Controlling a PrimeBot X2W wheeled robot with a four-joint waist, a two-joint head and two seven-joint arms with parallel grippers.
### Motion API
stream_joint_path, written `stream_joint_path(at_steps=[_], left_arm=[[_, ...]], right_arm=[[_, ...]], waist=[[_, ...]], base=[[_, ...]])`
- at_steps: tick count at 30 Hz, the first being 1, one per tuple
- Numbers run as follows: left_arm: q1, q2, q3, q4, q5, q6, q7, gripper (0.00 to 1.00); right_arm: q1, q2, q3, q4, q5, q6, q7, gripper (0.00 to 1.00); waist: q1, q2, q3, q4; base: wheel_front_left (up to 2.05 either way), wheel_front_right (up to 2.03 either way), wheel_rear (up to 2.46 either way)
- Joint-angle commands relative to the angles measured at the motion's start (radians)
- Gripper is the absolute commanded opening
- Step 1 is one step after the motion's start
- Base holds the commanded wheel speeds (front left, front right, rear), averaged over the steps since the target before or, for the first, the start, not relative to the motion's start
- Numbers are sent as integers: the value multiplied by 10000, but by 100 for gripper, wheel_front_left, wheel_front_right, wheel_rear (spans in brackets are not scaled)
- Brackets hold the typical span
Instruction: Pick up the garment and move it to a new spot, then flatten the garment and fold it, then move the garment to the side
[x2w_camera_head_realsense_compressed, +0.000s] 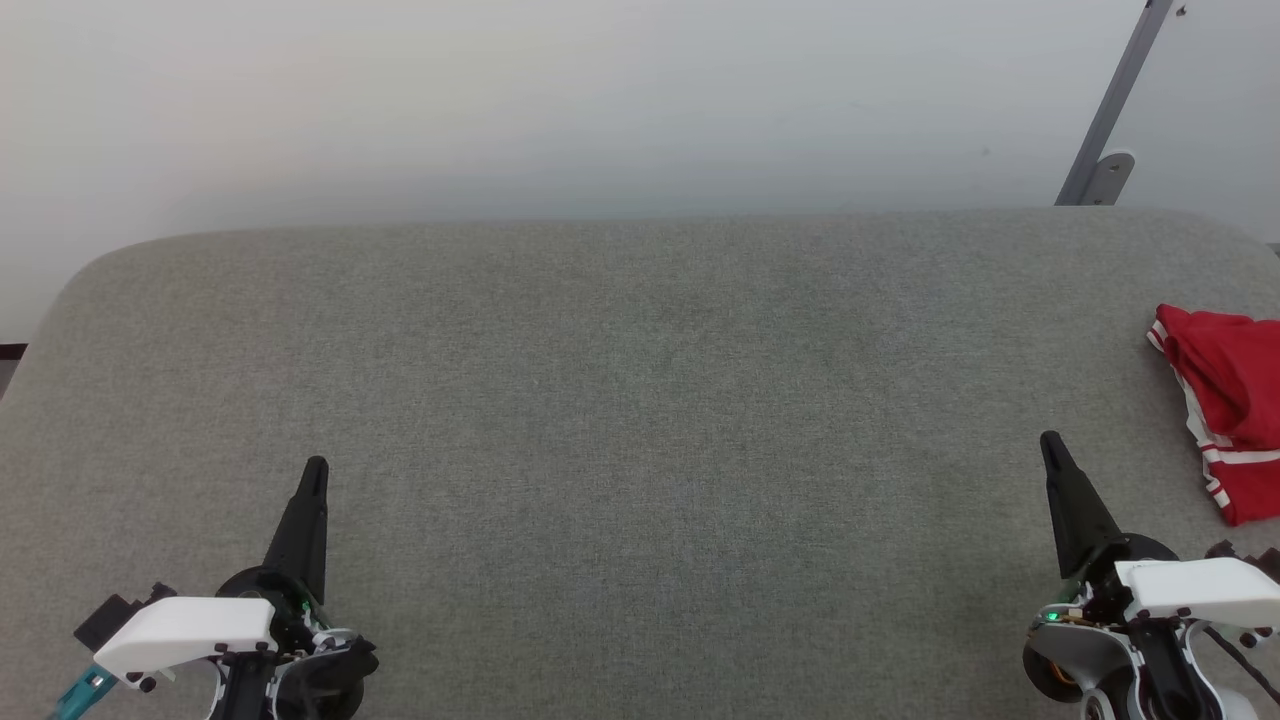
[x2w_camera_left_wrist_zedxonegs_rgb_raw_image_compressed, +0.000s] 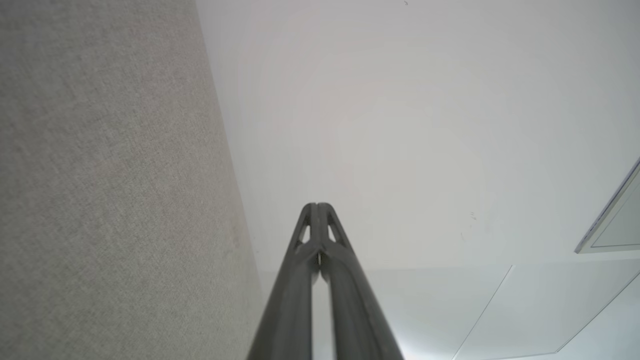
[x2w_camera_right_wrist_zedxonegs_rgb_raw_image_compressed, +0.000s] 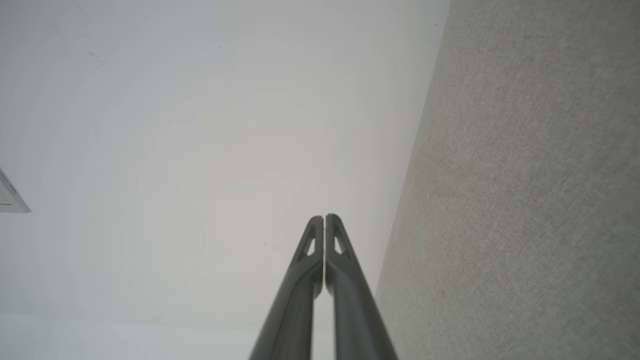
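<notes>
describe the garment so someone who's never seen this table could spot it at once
Start from the wide grey cloth-covered table and follow it to its right side. There, right of and beyond the right gripper, lies the garment, a folded bundle cut off by the picture's edge. Its bright red cloth with white-striped trim stands out against the plain grey.

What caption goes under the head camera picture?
Red garment lies far right on the grey surface; left gripper and right gripper shut.

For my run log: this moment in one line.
garment: folded, far right | left gripper: jaws shut, empty | right gripper: jaws shut, empty
</notes>
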Motion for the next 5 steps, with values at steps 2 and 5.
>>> stream_joint_path(at_steps=[2,5], left_arm=[[-117,14,14,-1,-28,-54,7,0],[-117,14,14,-1,-29,-54,6,0]], right_arm=[[-50,-16,-5,19,40,-3,29,0],[-50,-16,-6,19,41,-3,29,0]], waist=[[0,0,0,0],[0,0,0,0]], base=[[0,0,0],[0,0,0]])
